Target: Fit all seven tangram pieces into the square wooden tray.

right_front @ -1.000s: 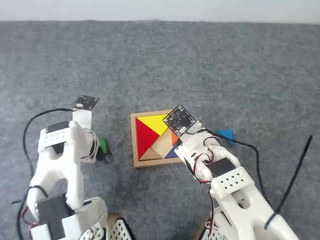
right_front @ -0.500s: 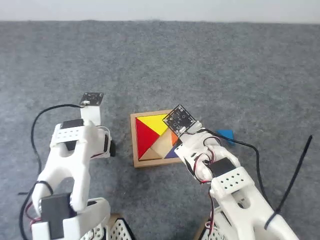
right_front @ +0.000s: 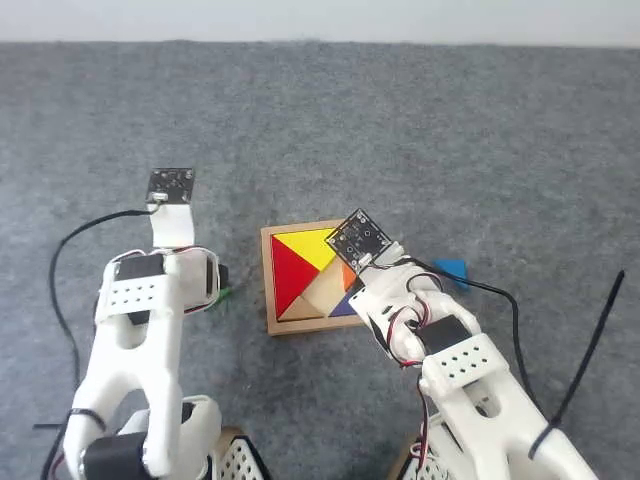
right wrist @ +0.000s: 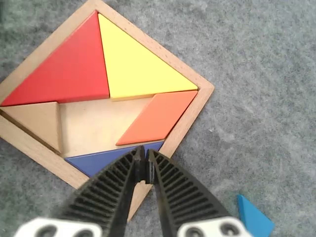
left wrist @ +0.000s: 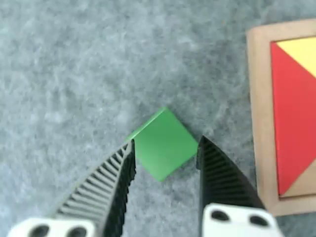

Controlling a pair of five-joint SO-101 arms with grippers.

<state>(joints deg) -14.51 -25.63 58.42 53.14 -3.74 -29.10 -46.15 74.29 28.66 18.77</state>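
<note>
The green square wooden piece is straddled by the parted left tool; the right tool is closed.

Grey carpeted bench. Wooden tray near centre, holding a yellow triangle at 12 o'clock, a red triangle at 9, and a tan piece at 7. Slivers of an orange piece and a dark blue piece show at the tray's 3 to 5 o'clock side. Right arm covers that side. Light blue piece lies loose on the bench at the tray's 3 o'clock. Left arm stands at the tray's 9 o'clock, with an edge of a green piece peeking out beside it.
</note>
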